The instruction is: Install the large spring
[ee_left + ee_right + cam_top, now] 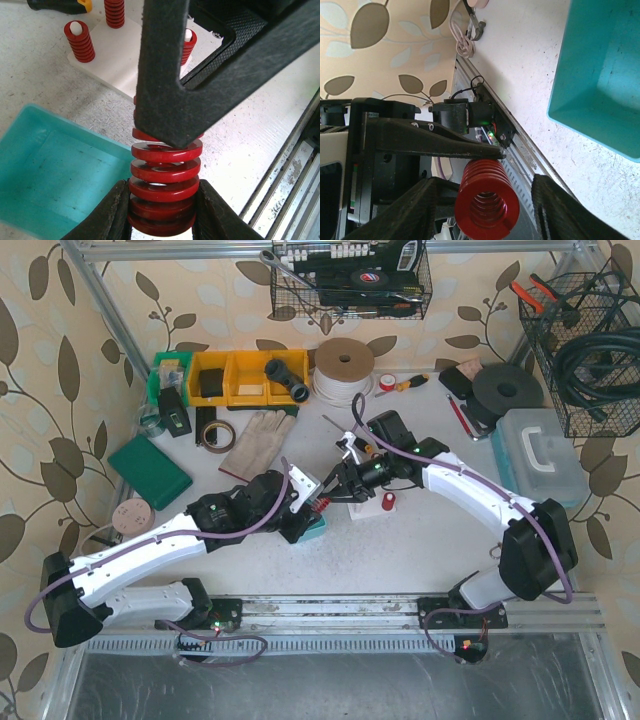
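The large spring (322, 506) is a thick red coil, and my left gripper (311, 504) is shut on its lower coils (165, 185). It hangs well above the table beside the teal tray (55, 180). My right gripper (336, 486) stands open around the spring's free end (486, 200); both fingers are apart from it. The white peg plate (117, 55) behind carries smaller red springs (79, 41) on its pegs. A right finger (165, 75) hides the spring's top in the left wrist view.
Yellow bins (235, 378), a work glove (258, 438), a cord spool (343, 368) and a green pad (150, 472) lie at the back left. A screwdriver (405, 383), a black disc (505, 392) and a pale toolbox (540, 455) sit at the right. The rail (400, 610) runs along the near edge.
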